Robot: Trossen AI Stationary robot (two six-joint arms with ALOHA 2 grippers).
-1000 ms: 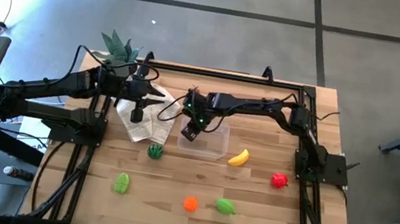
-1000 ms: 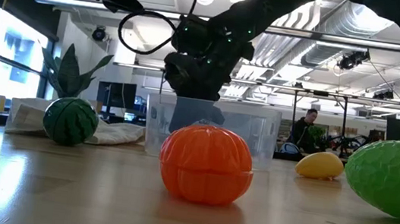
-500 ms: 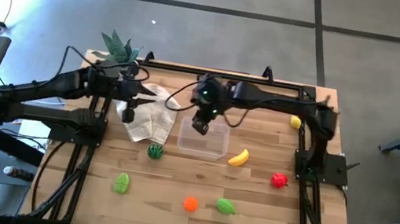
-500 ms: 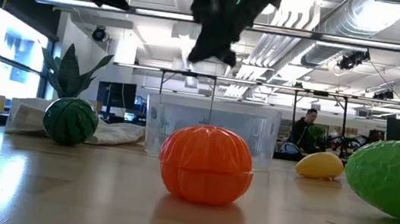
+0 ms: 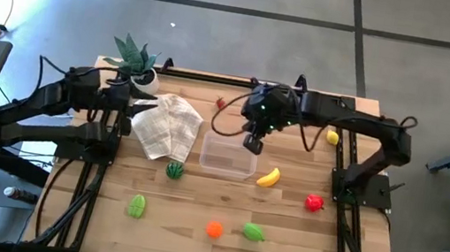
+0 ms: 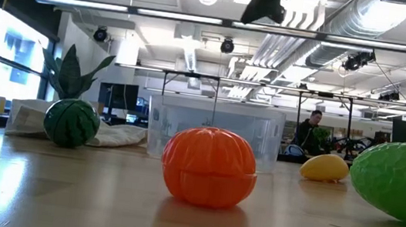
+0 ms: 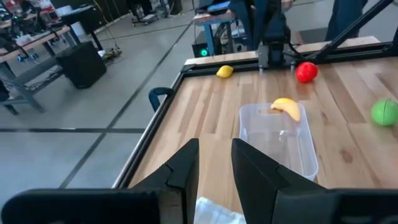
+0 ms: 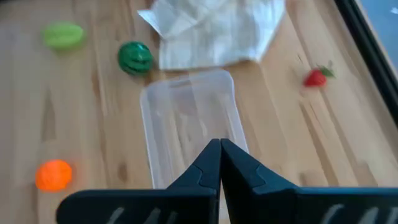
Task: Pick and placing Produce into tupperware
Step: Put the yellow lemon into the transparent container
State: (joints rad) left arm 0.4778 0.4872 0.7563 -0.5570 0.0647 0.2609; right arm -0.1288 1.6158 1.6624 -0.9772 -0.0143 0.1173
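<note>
At centre frame in the high view I see the tupperware, clear, shallow, round-cornered, lidless and empty. My right gripper hangs over its upper right edge, fingers closed on nothing. My left gripper, at upper left, is slightly parted, empty.

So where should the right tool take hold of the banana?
Grip the banana across its thick middle, coming straight down. It lies flat on the table beside the tupperware, curved, with free space on both long sides. The right tool hangs nearby, fingers shut.
</note>
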